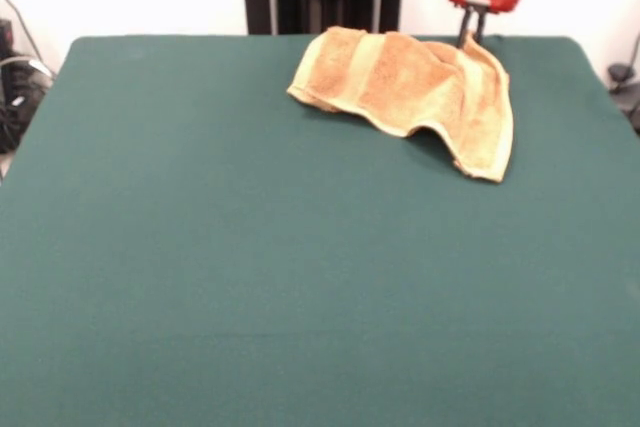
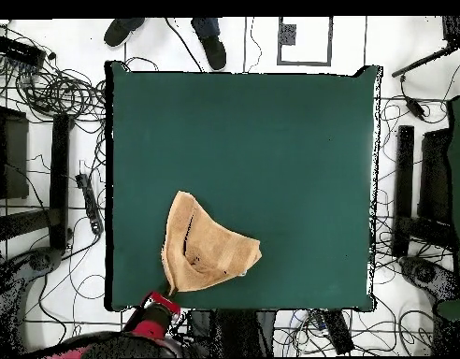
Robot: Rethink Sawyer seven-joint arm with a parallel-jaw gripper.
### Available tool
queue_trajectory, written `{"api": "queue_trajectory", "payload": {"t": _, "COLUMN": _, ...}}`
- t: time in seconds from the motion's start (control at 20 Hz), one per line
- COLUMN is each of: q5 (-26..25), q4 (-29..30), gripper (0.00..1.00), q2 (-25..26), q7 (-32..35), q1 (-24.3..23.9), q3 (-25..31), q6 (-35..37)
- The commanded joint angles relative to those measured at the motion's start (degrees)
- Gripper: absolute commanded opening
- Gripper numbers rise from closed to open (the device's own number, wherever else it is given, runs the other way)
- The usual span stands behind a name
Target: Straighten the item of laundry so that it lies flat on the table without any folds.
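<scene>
Green table [image 1: 300, 297] is bare in front; the towel [image 1: 410, 92] lies bunched near its robot-side edge (folds remain), one corner lifted, pinched by the gripper [image 1: 472, 35]. Flattening seems hardly begun.

Red arm reaches down, tool [image 1: 472, 35] pointing down, fingers pinched together on towel [image 1: 410, 87] corner

This is a robotics lab. A large rectangular table with a dark green felt-like top [image 2: 271, 140] stands on a pale floor strewn with tangled black cables [image 2: 56, 89], with black equipment stands [image 2: 58, 178] alongside and a red and black robot arm [image 2: 150, 323] at one edge.
</scene>
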Motion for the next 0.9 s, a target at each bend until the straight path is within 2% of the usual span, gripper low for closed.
{"api": "queue_trajectory", "payload": {"t": 0.05, "q5": 7.0, "q4": -7.0, "gripper": 0.0, "q2": 10.4, "q7": 22.5, "q1": 7.4, "q3": 17.6, "q6": 9.7}}
{"api": "queue_trajectory", "payload": {"t": 0.5, "q5": 12.1, "q4": -9.2, "gripper": 0.0, "q2": 10.8, "q7": 26.3, "q1": 8.9, "q3": 20.2, "q6": 9.4}}
{"api": "queue_trajectory", "payload": {"t": 0.75, "q5": 17.0, "q4": -8.5, "gripper": 0.0, "q2": 9.3, "q7": 28.0, "q1": 10.6, "q3": 21.3, "q6": 10.3}}
{"api": "queue_trajectory", "payload": {"t": 0.9, "q5": 16.4, "q4": -8.3, "gripper": 0.0, "q2": 9.3, "q7": 26.7, "q1": 10.1, "q3": 21.1, "q6": 10.9}}
